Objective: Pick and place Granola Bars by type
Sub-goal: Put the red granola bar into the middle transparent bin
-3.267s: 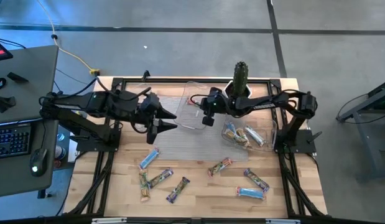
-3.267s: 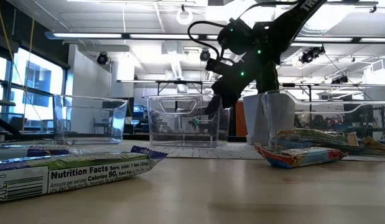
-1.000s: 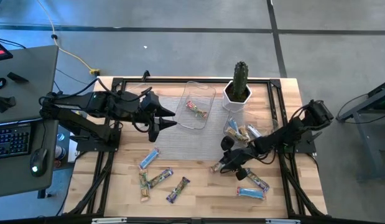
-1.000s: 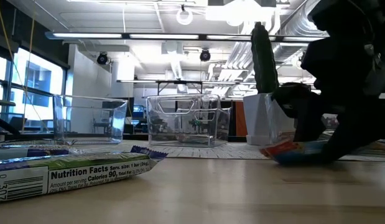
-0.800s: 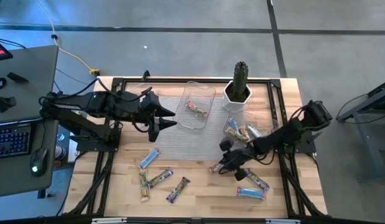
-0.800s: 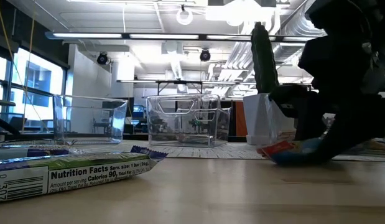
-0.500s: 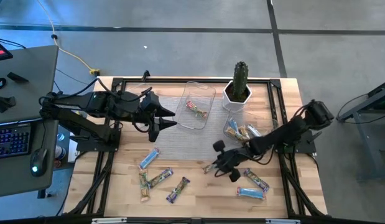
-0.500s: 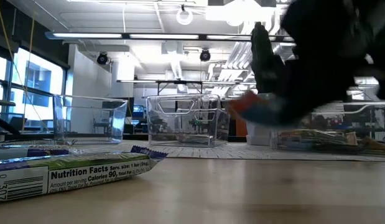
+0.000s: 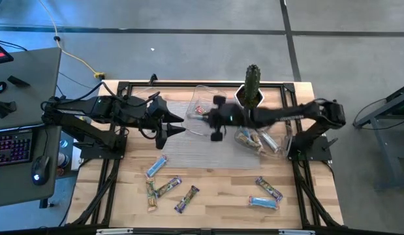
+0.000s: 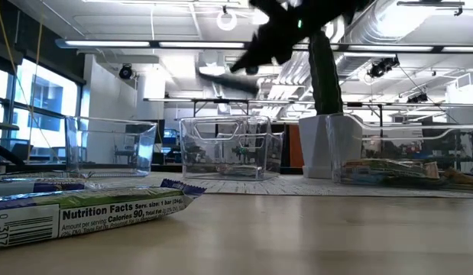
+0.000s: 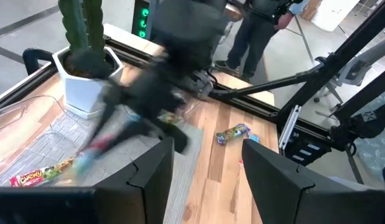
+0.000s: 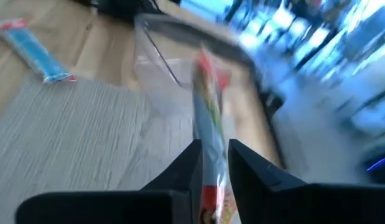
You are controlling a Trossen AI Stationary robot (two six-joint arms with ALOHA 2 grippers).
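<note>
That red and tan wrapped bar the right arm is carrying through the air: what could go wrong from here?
The right gripper pinches the red-tan wrapped bar only by one end, so it might slip out mid-swing. The clear plastic tray it heads for already holds a similar red-tan bar, and a release slightly off could land outside its rim. The left gripper waits close beside that tray, so the arms might brush.

Right claw raised mid-table, clamped on something, left claw parted, hovering left
</note>
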